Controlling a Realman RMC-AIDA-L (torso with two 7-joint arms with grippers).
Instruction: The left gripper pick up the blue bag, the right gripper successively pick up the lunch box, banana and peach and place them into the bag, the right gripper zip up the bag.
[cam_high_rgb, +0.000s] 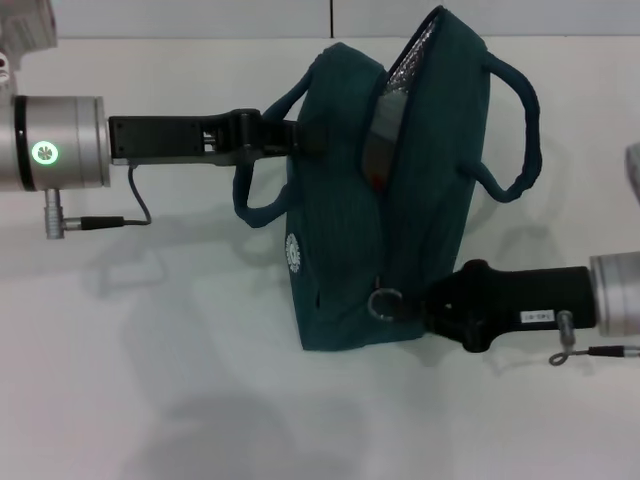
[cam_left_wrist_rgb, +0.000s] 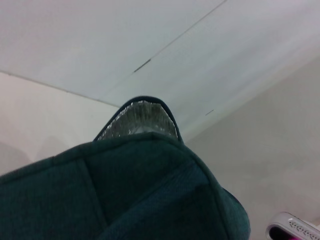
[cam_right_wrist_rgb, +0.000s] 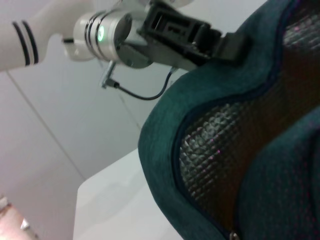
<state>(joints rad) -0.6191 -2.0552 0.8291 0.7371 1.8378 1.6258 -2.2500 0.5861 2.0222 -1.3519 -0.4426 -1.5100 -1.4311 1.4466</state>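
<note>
The blue bag (cam_high_rgb: 345, 250) stands mid-worktop (cam_high_rgb: 150, 400), long axis near-to-far. Left gripper (cam_high_rgb: 290, 135) fingers clamp its far-left rim; right gripper (cam_high_rgb: 425, 300) sits beside the near-end zipper ring (cam_high_rgb: 384, 303), finger state unclear.

Bag (cam_high_rgb: 340, 270) stands mid-surface (cam_high_rgb: 150, 400). Left claw (cam_high_rgb: 290, 135) at its upper left side; right claw (cam_high_rgb: 430, 300) at its lower right, beside ring pull (cam_high_rgb: 385, 303).

Dark teal-blue bag (cam_high_rgb: 340, 250) of matt woven cloth, shiny quilted silver foil lining (cam_right_wrist_rgb: 210, 145), metal ring zip pull (cam_high_rgb: 385, 303), smooth matt white tabletop (cam_high_rgb: 150, 400)
</note>
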